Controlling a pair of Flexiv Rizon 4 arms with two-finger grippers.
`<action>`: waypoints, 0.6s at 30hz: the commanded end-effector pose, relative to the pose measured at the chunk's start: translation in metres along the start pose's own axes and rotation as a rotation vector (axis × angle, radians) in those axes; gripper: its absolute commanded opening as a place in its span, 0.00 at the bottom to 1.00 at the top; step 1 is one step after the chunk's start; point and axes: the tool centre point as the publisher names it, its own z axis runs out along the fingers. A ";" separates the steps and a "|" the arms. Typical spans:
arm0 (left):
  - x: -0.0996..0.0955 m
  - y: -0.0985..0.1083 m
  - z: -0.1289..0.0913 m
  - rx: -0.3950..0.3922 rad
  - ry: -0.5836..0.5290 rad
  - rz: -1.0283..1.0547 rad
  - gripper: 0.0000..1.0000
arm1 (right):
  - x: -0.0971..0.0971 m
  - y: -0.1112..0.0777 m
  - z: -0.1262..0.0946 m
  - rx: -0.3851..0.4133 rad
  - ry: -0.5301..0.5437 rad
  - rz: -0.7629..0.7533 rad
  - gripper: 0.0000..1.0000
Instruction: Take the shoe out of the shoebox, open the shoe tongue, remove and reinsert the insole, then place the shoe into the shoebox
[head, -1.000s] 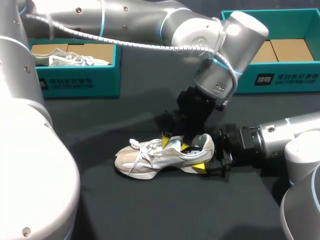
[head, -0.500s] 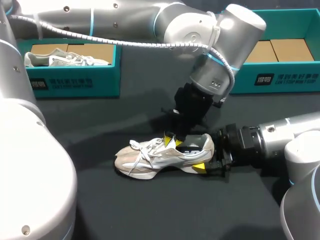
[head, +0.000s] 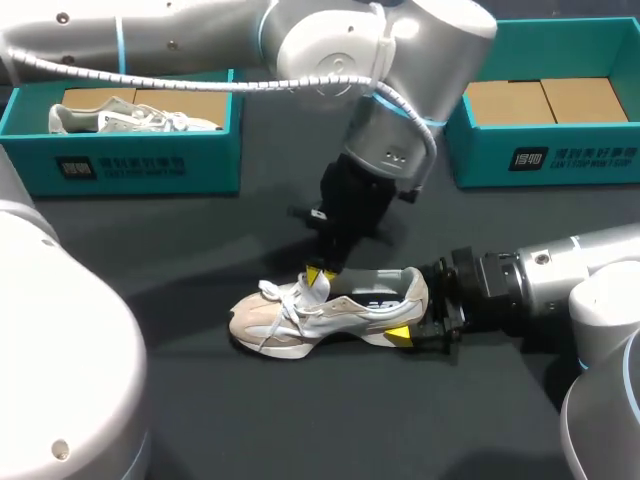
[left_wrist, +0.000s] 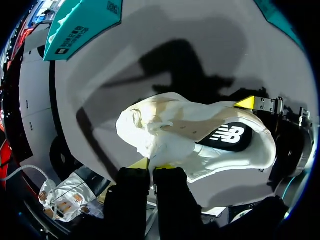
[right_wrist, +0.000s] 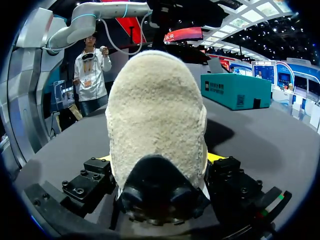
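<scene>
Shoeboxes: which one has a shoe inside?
The teal shoebox at the head view's left holds a white shoe; the right shoebox shows only cardboard.

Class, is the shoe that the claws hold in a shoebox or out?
Out. The shoe stands on its sole on the table, held by the left claw and the right claw, no box around it.

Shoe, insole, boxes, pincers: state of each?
shoe: upright on table, out of the boxes
insole: inside shoe
left pincer: shut on shoe, at the tongue
right pincer: shut on shoe, at the heel
left shoebox: open, holds second shoe
right shoebox: open, no shoe
</scene>
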 end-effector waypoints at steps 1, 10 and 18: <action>-0.025 0.004 0.004 0.024 0.136 -0.015 0.00 | 0.001 0.000 0.000 0.003 -0.001 0.000 0.00; -0.035 -0.003 0.027 0.027 0.122 -0.047 0.00 | 0.001 0.000 0.000 0.003 -0.001 0.000 0.00; -0.032 -0.015 0.051 0.036 0.057 -0.116 0.00 | 0.001 0.000 0.000 0.003 -0.001 0.000 0.00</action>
